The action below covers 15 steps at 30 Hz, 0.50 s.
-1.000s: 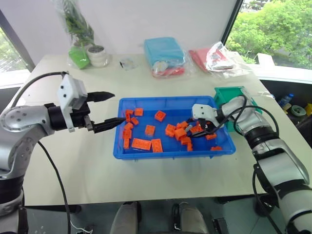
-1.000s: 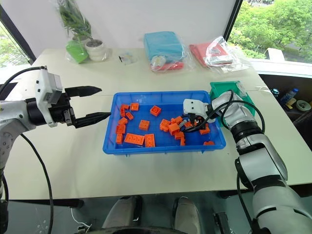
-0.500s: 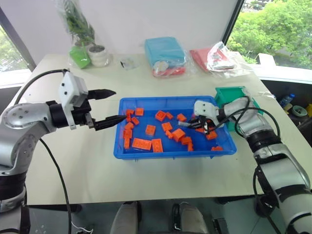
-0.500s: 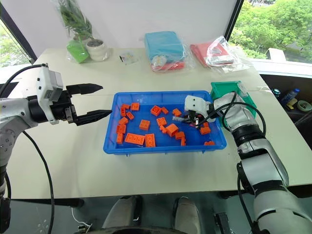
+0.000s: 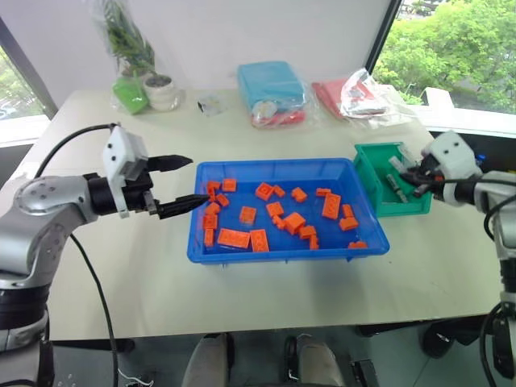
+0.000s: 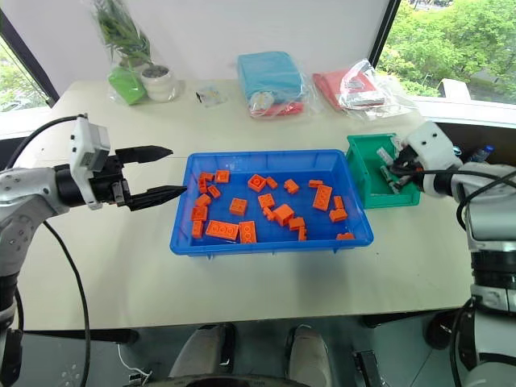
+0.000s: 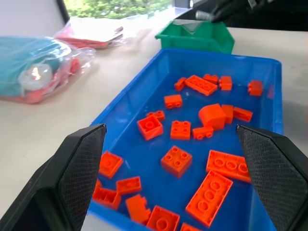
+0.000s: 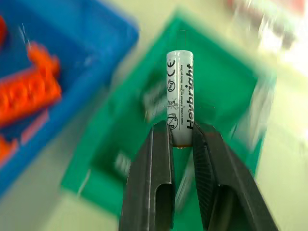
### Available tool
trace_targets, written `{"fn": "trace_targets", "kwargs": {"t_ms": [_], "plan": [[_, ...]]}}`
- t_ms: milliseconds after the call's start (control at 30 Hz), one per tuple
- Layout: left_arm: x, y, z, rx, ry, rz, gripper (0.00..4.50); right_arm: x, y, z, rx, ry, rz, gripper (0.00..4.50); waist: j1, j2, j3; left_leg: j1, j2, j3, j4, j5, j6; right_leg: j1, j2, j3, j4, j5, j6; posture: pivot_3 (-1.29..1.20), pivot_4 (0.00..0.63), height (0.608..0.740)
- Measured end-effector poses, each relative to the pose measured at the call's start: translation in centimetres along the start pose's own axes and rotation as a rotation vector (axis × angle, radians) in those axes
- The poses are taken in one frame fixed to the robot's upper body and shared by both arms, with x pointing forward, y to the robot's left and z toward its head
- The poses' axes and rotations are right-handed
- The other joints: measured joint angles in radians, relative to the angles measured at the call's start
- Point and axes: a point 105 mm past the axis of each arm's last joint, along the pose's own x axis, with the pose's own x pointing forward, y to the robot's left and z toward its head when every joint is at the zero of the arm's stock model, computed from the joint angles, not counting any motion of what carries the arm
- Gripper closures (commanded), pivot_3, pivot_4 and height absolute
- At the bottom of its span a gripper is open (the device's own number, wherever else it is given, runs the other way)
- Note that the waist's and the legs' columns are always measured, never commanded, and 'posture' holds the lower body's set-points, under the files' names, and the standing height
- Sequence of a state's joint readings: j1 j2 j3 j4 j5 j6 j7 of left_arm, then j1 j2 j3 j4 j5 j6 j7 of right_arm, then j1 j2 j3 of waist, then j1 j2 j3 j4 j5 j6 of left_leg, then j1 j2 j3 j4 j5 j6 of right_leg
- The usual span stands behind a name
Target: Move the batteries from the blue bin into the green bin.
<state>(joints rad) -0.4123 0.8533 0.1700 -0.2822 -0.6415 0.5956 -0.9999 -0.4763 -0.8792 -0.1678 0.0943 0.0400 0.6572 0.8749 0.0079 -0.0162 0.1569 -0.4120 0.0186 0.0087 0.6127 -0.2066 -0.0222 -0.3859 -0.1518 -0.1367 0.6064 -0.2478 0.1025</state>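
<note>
My right gripper [image 8: 180, 134] is shut on one of the batteries [image 8: 179, 94], a silver-grey cylinder standing out past its fingertips. It hovers over the green bin [image 5: 389, 201], just right of the blue bin [image 5: 286, 255]. A grey cylinder [image 6: 389, 177] lies inside the green bin. The blue bin holds several orange bricks [image 5: 234, 238] scattered over its floor. My left gripper [image 5: 196, 180] stands open at the blue bin's left rim, pointing across it, with nothing between its fingers [image 7: 79, 161].
Along the table's far side lie a teal bagged bundle [image 5: 270, 87], red bagged items [image 5: 355, 97], a potted plant [image 5: 161, 90] and a light green bagged lump [image 5: 129, 93]. The table's right edge runs close behind the green bin.
My right gripper rose out of the blue bin and swung right to above the green bin, carrying a battery. Some bricks shifted on the right of the blue bin. The left gripper stayed put.
</note>
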Motion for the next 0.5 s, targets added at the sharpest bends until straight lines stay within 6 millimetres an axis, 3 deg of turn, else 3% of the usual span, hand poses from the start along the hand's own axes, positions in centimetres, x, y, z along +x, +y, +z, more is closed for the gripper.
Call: {"fn": "trace_targets", "kwargs": {"t_ms": [67,233,500], "plan": [[0.2,0.2,0.3,0.002,-0.011,-0.003,0.0,0.1,0.1,0.2,-0.009,-0.006,-0.008,1.46,-0.001,0.001,0.0,0.0,0.0,0.001,0.0,0.0,0.001,-0.001,0.0,0.0,0.001,0.0,0.0,0.0,0.15,0.681],[0.4,0.2,0.2,0.003,-0.012,-0.021,0.0,-0.6,0.2,1.3,-0.02,-0.069,0.028,1.46,0.005,0.001,0.001,0.0,0.001,0.001,0.001,0.0,0.001,-0.002,0.0,0.0,0.001,0.0,0.0,0.0,0.15,0.681],[-1.6,0.6,-0.1,-0.03,0.017,-0.01,0.0,-8.2,2.3,0.2,-0.06,-0.061,0.432,1.46,0.03,0.002,0.002,0.0,0.007,0.005,0.001,-0.003,0.0,-0.001,0.0,-0.001,-0.009,0.0,0.0,0.0,0.15,0.681]]}}
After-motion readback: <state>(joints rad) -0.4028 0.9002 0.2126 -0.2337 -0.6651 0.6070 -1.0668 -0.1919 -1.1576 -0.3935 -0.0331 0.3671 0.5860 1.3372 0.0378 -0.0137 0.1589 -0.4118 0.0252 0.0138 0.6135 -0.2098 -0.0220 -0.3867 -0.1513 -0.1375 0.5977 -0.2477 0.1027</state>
